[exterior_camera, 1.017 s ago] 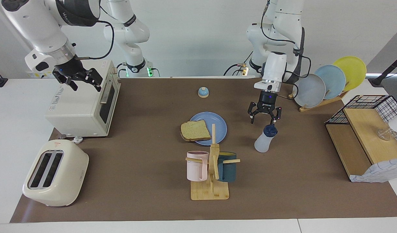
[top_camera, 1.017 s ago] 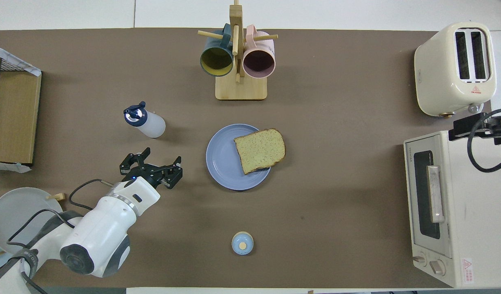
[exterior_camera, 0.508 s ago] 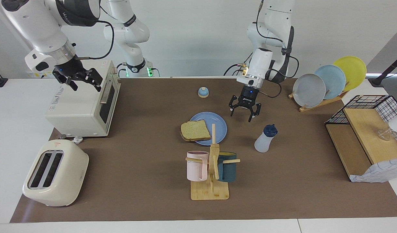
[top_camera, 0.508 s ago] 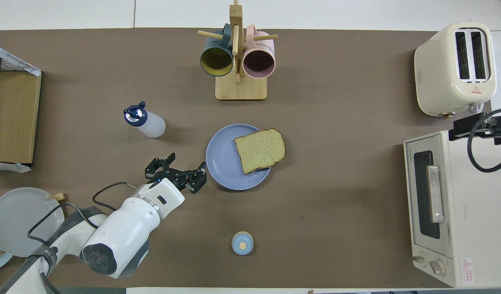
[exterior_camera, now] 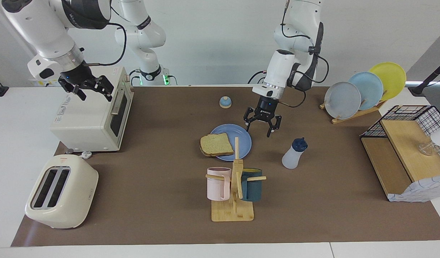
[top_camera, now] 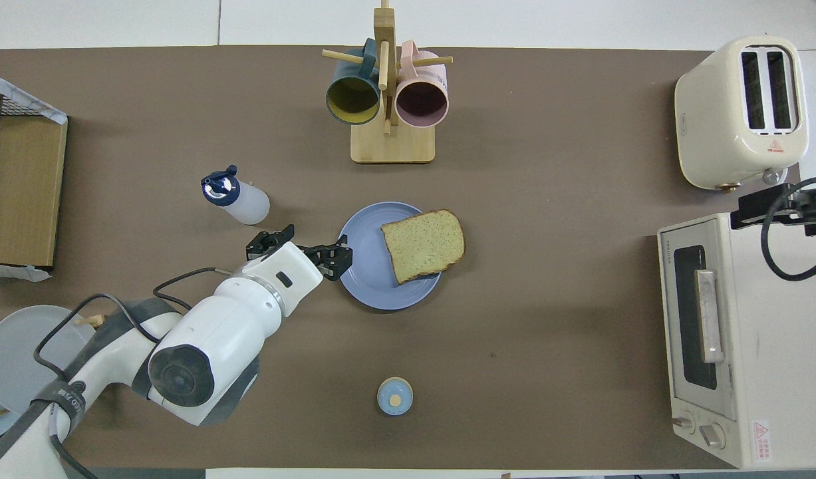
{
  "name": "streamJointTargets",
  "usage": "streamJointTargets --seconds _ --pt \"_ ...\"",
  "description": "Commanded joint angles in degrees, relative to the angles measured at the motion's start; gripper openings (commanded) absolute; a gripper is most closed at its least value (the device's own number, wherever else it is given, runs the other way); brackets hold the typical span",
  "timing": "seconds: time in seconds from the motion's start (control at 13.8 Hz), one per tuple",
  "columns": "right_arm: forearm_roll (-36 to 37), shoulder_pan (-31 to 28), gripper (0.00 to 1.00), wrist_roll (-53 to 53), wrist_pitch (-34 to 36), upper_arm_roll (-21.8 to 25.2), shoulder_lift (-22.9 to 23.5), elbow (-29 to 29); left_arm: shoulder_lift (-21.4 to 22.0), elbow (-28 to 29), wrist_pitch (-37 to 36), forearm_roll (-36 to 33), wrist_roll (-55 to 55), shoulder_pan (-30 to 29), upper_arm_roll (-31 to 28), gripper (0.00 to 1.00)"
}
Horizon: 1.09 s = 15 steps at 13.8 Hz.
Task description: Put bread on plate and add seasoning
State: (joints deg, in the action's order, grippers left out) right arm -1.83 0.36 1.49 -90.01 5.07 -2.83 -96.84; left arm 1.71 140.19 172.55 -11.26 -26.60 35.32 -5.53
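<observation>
The bread (exterior_camera: 216, 144) (top_camera: 423, 244) lies on the blue plate (exterior_camera: 240, 135) (top_camera: 362, 263), overhanging the rim toward the right arm's end of the table. The seasoning (exterior_camera: 293, 154) (top_camera: 238, 197) stands on the mat beside the plate, toward the left arm's end, with nothing touching it. My left gripper (exterior_camera: 259, 129) (top_camera: 304, 250) hangs open and empty over the mat at the plate's rim, between plate and seasoning. My right gripper (exterior_camera: 92, 91) (top_camera: 790, 206) waits open and empty above the toaster oven (exterior_camera: 90, 114).
A cream toaster (exterior_camera: 62, 191) sits farther from the robots than the oven. A mug rack (exterior_camera: 234, 190) with two mugs stands just past the plate. A small bell (exterior_camera: 225, 102) lies nearer the robots. A rack of upright plates (exterior_camera: 359, 91) and a wooden shelf (exterior_camera: 402, 150) fill the left arm's end.
My left gripper has swung away from beside the seasoning toward the plate, still open and empty. The seasoning stays on the mat. The right arm has not moved.
</observation>
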Motion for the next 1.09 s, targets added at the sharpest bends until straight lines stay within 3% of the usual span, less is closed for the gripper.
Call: streamJointTargets --seconds 0.0,0.36,0.58,0.8,1.02 --pt "0.34 -0.45 1.0 -1.14 0.19 -0.33 -0.43 -0.28 -0.3 -9.38 -14.65 -0.43 -0.12 0.54 -0.36 1.0" --pt "0.34 -0.45 1.0 -1.14 0.19 -0.33 -0.43 -0.28 -0.92 -16.96 -25.49 2.02 -0.3 0.1 -0.36 1.0" --pt "0.34 -0.45 1.0 -1.14 0.19 -0.33 -0.43 -0.28 -1.01 -24.15 -36.19 3.96 -0.21 -0.51 -0.36 1.0" --pt "0.34 -0.45 1.0 -1.14 0.19 -0.33 -0.43 -0.28 -0.84 -28.56 -43.51 4.22 2.59 -4.55 -0.45 1.0" --pt "0.34 -0.53 1.0 -1.14 0.19 -0.33 -0.43 -0.28 -1.1 -33.48 -50.27 7.82 13.72 -9.81 -0.89 1.0"
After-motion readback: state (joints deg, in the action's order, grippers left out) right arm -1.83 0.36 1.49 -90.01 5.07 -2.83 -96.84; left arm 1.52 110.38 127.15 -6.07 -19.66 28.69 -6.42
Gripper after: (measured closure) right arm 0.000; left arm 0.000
